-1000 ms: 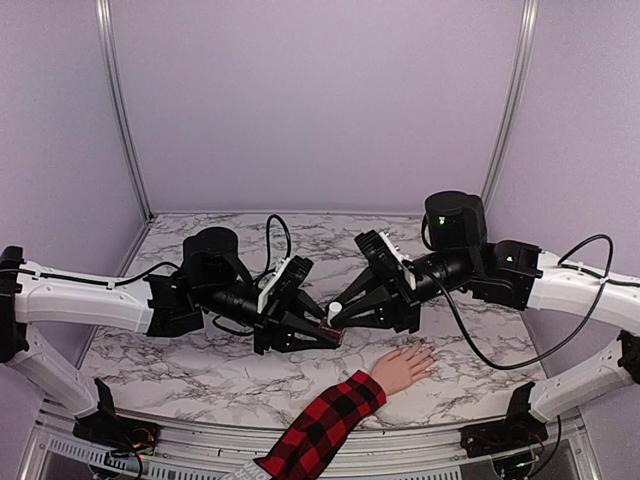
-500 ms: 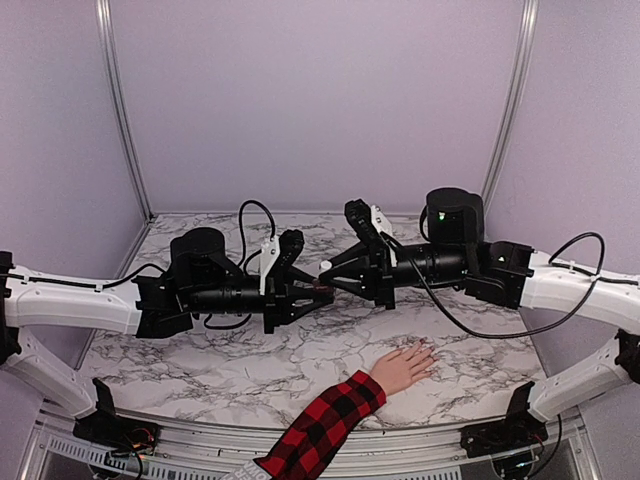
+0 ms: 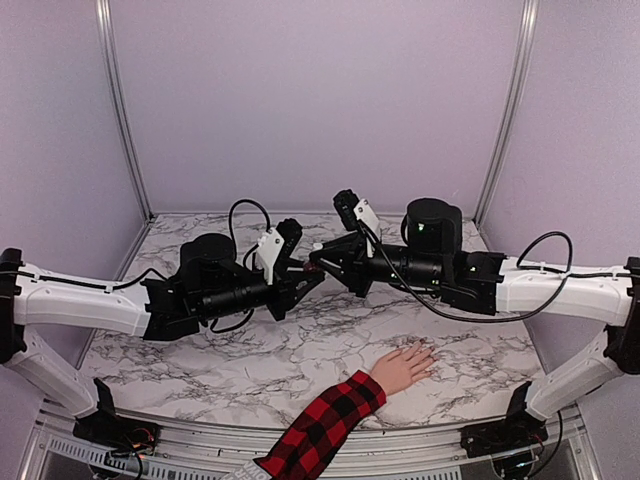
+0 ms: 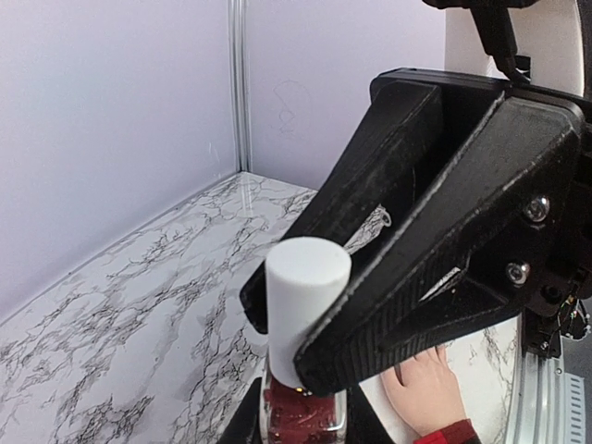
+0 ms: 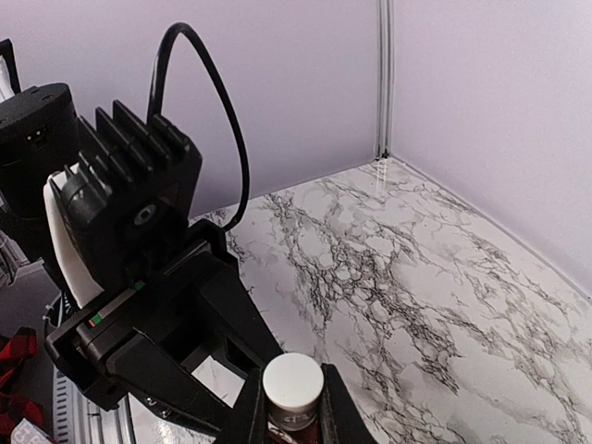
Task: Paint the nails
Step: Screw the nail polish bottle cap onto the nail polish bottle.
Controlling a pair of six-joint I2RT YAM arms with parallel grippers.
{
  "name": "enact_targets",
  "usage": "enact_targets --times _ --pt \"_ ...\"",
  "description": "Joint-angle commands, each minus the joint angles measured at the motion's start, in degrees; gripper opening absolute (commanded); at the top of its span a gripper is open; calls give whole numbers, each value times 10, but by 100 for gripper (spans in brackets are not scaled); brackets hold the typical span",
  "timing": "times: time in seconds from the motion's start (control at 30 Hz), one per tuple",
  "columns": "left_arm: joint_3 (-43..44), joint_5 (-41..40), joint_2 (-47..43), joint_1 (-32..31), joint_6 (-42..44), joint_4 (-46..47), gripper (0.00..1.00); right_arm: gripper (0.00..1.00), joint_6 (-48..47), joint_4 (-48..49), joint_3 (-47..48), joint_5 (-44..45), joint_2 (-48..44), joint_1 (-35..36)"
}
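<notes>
The left gripper [image 3: 303,275] and right gripper [image 3: 322,262] meet tip to tip in the air above the middle of the marble-patterned table [image 3: 200,360]. The left jaws are closed on the glass body of a small dark-red polish bottle [image 4: 301,416], held upright. The right jaws are closed on the bottle's white cap [image 4: 305,296], one finger on each side; the cap sits on the bottle. A pale flesh-coloured hand [image 3: 402,367] lies flat, palm down, near the near edge of the table, right of centre, well apart from both grippers and below them. Its fingers point toward the far right corner. The nails [image 3: 427,352] are at the ends of these fingers; they are too small to make out singly. A red-and-black plaid sleeve [image 3: 325,425] runs from the wrist over the near edge.
</notes>
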Motion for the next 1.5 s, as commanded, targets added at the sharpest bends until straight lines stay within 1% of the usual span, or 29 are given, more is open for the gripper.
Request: enact_targets --times 0.0,0.13,0.2,0.3,0.37,0.47,0.57,0.7,0.8,1.0,1.07,1.17,1.23,1.37,1.47 --pt "2 -52 -12 8 -8 85 0 13 12 -58 -3 29 9 5" --pt "-4 -11 -15 9 4 84 0 30 3 -59 -8 21 -9 4" --pt "-8 29 -18 11 4 81 0 39 -7 -60 -12 11 -24 4" --pt "-12 92 -22 14 15 77 0 49 -26 -62 -24 -10 -53 3" --pt "-12 142 -24 15 23 70 0 53 -41 -62 -34 -30 -72 2" --pt "-12 226 -26 15 30 57 0 55 -71 -71 -43 -76 -98 1" --pt "-10 312 -27 15 41 45 0 55 -97 -88 -39 -138 -119 0" --pt "6 446 -16 11 58 5 0 54 -140 -111 -27 -243 -137 1" --pt "18 508 -5 4 58 -11 0 53 -161 -137 -14 -307 -137 0" --pt "30 527 7 -8 57 -17 0 49 -178 -171 18 -377 -109 8" --pt "34 530 12 -11 56 -18 0 44 -181 -175 24 -383 -104 13" --pt "39 537 19 -13 50 -18 0 33 -188 -184 32 -390 -95 20" --pt "40 541 22 -13 50 -18 0 31 -193 -192 39 -397 -88 26" --pt "41 544 22 -13 50 -18 0 29 -199 -201 43 -403 -83 32" --pt "41 541 20 -13 52 -18 0 22 -202 -203 43 -403 -82 33"
